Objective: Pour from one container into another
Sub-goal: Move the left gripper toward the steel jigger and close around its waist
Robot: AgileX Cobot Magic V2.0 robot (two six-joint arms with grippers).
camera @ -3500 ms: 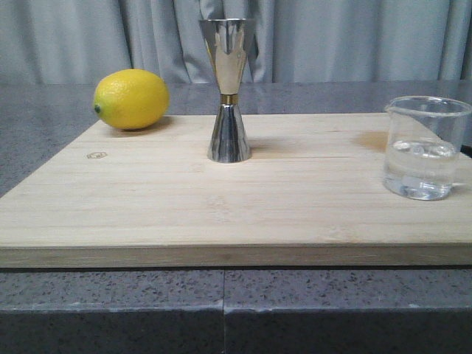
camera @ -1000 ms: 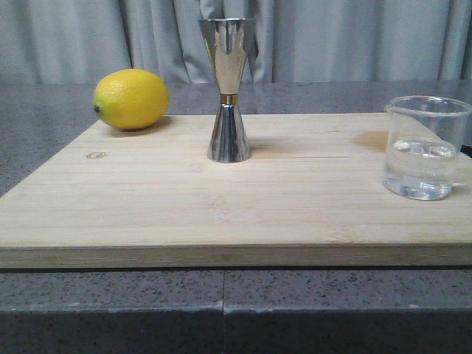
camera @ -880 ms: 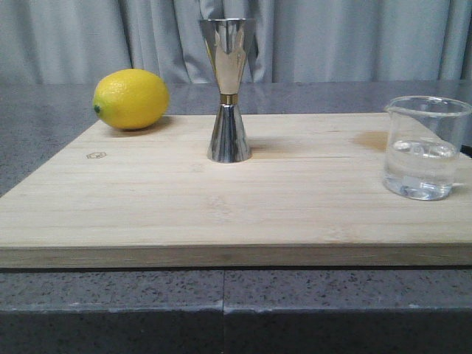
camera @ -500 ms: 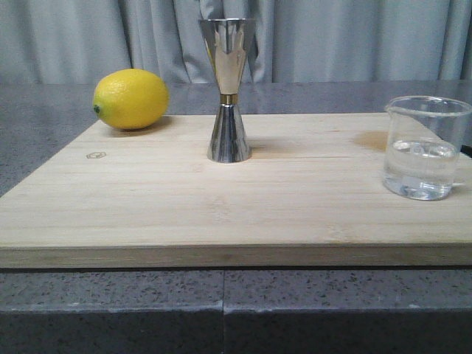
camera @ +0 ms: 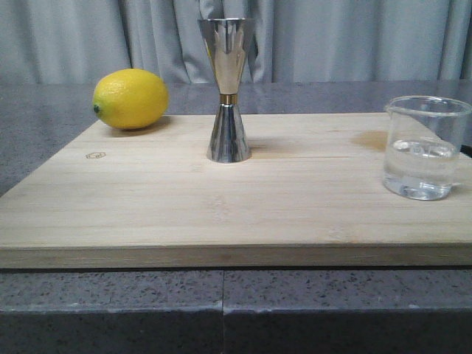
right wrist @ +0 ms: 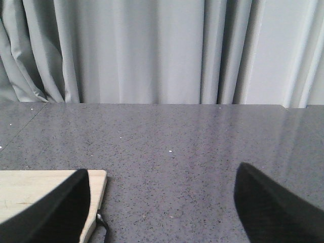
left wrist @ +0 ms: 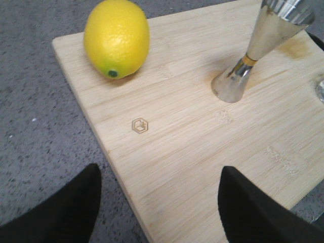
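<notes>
Pictured with both end effectors, left point(left wrist: 159, 212) and right point(right wrist: 162, 212), spread and empty: beaker point(camera: 426, 147) of clear liquid at board's point(camera: 221, 214) right edge, well apart from upright jigger point(camera: 228, 88); narrow, top-heavy target likely to tip or overflow

Bare board point(camera: 310, 184) lies between jigger point(camera: 228, 88) and beaker point(camera: 424, 147).

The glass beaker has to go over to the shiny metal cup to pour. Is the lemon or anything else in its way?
Nothing visible is. Between the beaker and the jigger lies only bare cutting board. The lemon sits on the jigger's far side, away from that path.
</notes>
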